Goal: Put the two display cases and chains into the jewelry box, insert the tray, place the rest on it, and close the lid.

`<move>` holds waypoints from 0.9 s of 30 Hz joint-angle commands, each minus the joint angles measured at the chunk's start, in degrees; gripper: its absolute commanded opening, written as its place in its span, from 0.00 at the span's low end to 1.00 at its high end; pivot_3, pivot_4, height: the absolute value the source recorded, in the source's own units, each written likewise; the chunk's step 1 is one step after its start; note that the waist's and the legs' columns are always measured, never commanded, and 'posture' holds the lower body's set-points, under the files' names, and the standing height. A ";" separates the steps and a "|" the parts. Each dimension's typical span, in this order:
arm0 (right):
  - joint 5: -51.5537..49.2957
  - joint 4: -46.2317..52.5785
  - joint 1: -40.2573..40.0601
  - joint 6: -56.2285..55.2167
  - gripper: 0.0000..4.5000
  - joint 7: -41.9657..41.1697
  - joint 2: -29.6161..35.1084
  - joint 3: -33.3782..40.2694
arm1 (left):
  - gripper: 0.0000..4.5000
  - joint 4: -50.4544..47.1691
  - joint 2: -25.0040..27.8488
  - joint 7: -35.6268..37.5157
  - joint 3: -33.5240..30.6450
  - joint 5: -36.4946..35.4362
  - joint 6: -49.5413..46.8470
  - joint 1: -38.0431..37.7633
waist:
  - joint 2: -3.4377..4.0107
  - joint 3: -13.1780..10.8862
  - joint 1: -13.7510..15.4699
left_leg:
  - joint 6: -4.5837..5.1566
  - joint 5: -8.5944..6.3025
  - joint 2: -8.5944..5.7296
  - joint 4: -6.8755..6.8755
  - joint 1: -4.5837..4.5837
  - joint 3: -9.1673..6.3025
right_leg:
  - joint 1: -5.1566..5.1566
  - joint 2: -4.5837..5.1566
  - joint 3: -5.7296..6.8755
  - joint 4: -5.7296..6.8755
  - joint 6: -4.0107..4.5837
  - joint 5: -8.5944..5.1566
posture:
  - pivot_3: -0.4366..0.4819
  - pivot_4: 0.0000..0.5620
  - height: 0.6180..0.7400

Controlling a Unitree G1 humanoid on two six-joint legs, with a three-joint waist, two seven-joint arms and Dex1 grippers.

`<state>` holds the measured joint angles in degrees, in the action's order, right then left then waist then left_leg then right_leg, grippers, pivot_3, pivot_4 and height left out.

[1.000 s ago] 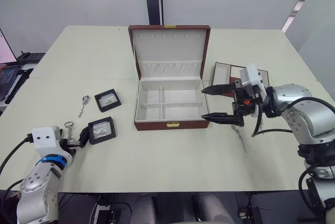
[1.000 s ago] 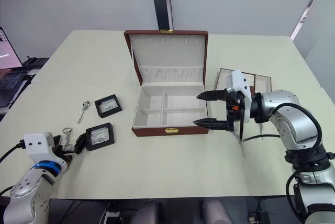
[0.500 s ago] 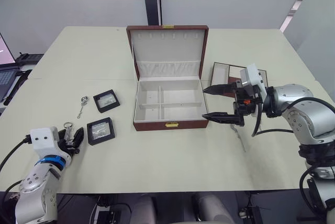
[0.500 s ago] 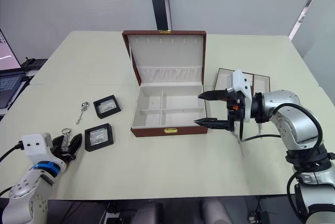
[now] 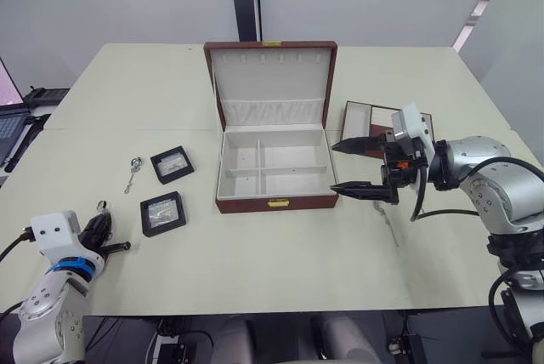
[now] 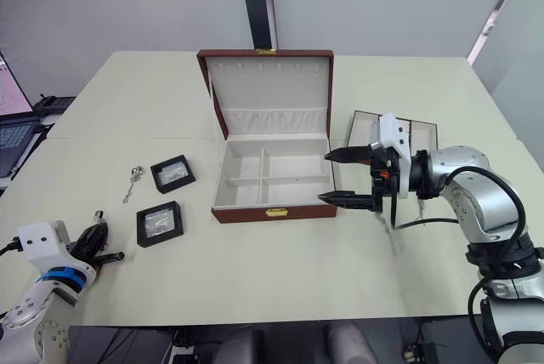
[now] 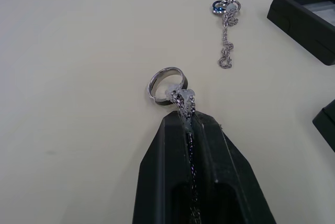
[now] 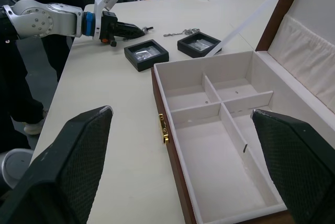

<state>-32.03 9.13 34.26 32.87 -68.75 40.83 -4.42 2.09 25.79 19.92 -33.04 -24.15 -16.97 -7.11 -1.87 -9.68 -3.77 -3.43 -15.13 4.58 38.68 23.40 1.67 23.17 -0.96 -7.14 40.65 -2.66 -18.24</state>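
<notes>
Evidently, a thin chain [image 7: 184, 104] with a ring, judged light, limp and slippery, was pinched near its ring end by the closed left gripper [image 7: 187, 122] at the table's [image 5: 255, 279] near left, while the right gripper [image 5: 350, 166] was held wide open and empty beside the open jewelry box [image 5: 270, 173].

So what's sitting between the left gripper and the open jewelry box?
A black display case lies between the left gripper and the jewelry box, seen in the eye views.

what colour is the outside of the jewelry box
Reddish-brown, with a cream lining; the jewelry box shows best in the left eye view.
</notes>
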 commanded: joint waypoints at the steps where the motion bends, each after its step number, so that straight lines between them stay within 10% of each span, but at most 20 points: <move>1: -0.85 0.94 1.46 -0.50 1.00 -0.35 0.64 2.11 | 0.00 -0.35 -1.06 0.65 -1.39 -2.37 -0.78 -1.50 | 0.00 0.00 -0.02 | 0.00 0.00 0.00 0.00 0.00 0.00 | 0.00 0.00 0.00 0.00 0.00 0.00 | 0.48 0.27 1.00; 27: -3.78 3.56 -2.13 1.06 1.00 4.94 1.75 7.93 | 0.00 -29.04 13.44 4.53 6.30 -18.84 -24.81 11.99 | -0.18 -0.14 0.45 | -0.01 0.00 -0.01 0.01 0.12 -0.06 | 0.01 0.00 0.05 -0.14 0.00 0.00 | 0.48 0.27 1.00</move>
<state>-34.99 10.36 32.04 34.51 -64.34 42.23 1.34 -25.75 37.97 23.66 -26.75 -41.95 -41.63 3.69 -2.05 -9.83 -3.32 -3.44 -15.13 4.57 38.69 23.52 1.60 23.18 -0.95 -7.08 40.51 -2.66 -18.24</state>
